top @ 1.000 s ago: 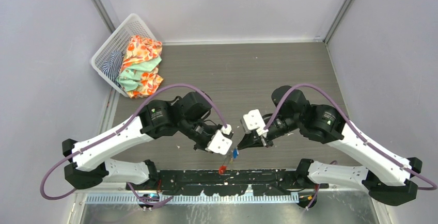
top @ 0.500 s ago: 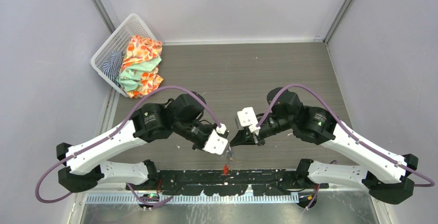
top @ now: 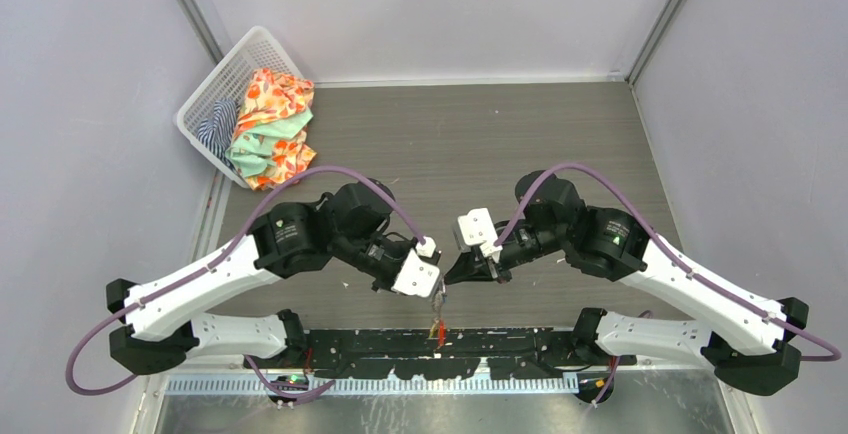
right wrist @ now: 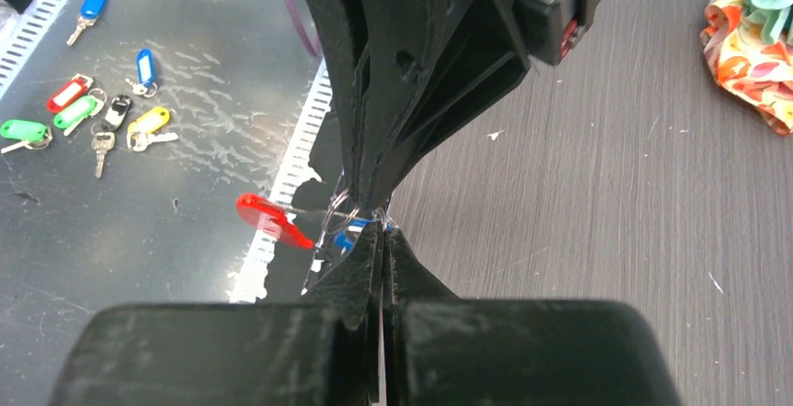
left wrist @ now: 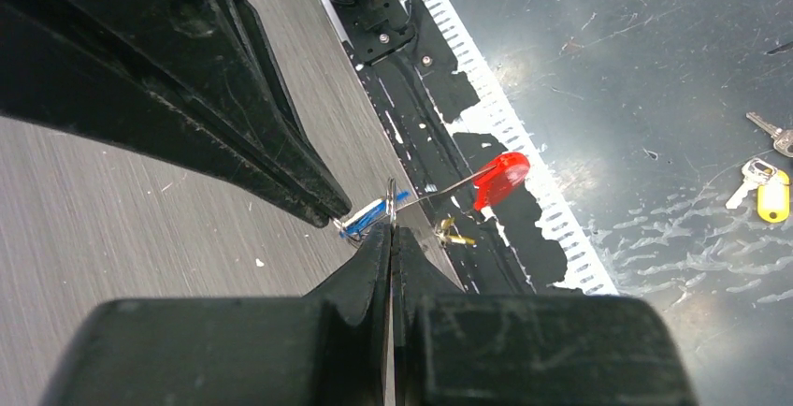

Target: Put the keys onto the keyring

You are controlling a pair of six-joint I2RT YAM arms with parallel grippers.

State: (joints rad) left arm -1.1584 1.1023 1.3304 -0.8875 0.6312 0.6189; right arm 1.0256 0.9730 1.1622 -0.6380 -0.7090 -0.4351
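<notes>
Grippers, two, both pinched shut: left gripper (left wrist: pixel 391 238) on one keyring (left wrist: pixel 500 174), right gripper (right wrist: pixel 382 230) on the same keyring (left wrist: pixel 367 220); grey wood-grain table (top: pixel 480 154), plain grey walls (top: pixel 430 14).

High rear view downward; two close wrist views face to face, keyring (left wrist: pixel 501 178) common to all

No legible text, number, brand or sign appears in any view. A small green mark on the left arm (top: pixel 279 237) and another on the right arm (top: pixel 617 239) are too small to read. The red tag of the keyring (left wrist: pixel 500 178) and the loose key tags (right wrist: pixel 70 93) show no readable lettering.
</notes>
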